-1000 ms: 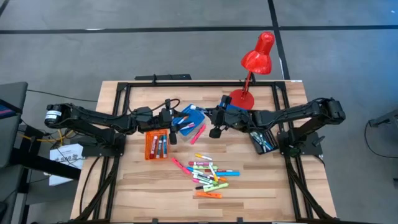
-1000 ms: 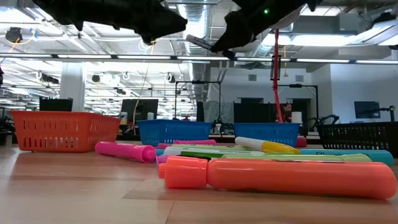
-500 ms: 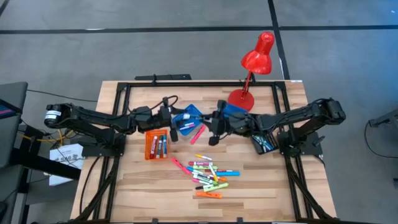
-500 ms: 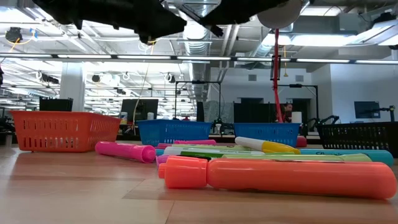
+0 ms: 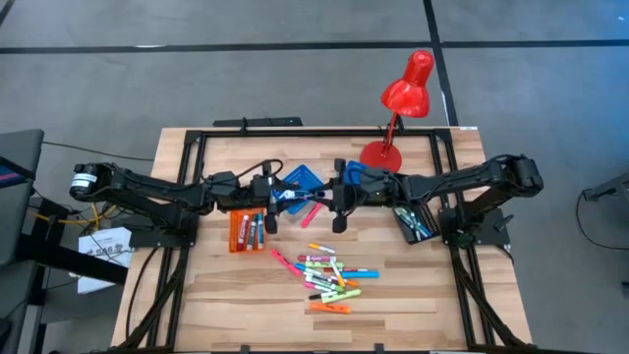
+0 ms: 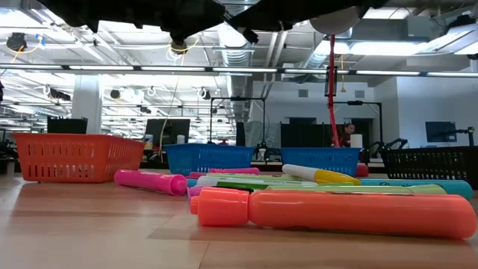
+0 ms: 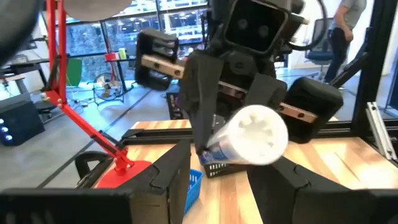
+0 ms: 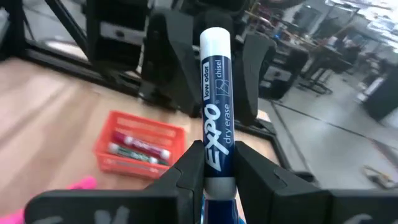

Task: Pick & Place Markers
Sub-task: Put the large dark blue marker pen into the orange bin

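Two claws (image 5: 278, 194) (image 5: 332, 197) meeting, blue marker (image 8: 215, 112) between, lamp (image 5: 403, 103) behind

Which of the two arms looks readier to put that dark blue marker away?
The right: its fingers are clamped on the dark blue marker, above the table's middle. The left gripper faces it, apparently empty.

Robotics lab in an open-plan office. Fluorescent strips and bare ducts (image 6: 254, 45) are running across the open ceiling, monitors (image 6: 166, 133) are standing on desks behind the wooden table (image 5: 226, 285), and a person (image 7: 348, 25) is walking past an office chair.
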Tool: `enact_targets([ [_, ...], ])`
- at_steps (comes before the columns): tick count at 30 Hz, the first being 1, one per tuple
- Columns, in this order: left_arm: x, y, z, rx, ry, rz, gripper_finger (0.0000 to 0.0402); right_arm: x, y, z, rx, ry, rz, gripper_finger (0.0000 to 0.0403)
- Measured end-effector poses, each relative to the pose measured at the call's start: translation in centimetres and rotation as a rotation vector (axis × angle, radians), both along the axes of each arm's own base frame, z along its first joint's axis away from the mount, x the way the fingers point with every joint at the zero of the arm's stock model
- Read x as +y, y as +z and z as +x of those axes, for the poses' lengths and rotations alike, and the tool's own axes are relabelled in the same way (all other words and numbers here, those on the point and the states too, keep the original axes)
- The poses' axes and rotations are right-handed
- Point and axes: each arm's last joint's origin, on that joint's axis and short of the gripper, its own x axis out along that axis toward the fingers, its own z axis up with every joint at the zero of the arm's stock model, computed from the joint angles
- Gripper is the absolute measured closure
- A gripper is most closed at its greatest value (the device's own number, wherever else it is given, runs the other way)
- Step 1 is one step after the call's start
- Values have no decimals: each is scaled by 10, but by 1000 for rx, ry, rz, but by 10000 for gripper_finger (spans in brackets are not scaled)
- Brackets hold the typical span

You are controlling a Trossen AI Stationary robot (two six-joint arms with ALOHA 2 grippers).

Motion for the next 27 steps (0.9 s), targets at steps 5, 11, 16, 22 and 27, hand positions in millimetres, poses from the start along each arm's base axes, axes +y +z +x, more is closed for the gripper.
enact_targets([
  [5,0,1,0,-10,2,0,254,-5,-5,4,11,28,11,339],
  [11,0,1,0,-11,2,-2,255,-6,-6,7,-15,26,11,339],
  [16,0,1,0,-11,2,-2,275,-6,-9,11,-28,25,11,339],
  [22,0,2,0,-17,9,1,327,-6,-13,14,-36,18,16,339],
  [27,1,2,0,-16,20,1,337,-7,-13,15,-39,16,19,339],
])
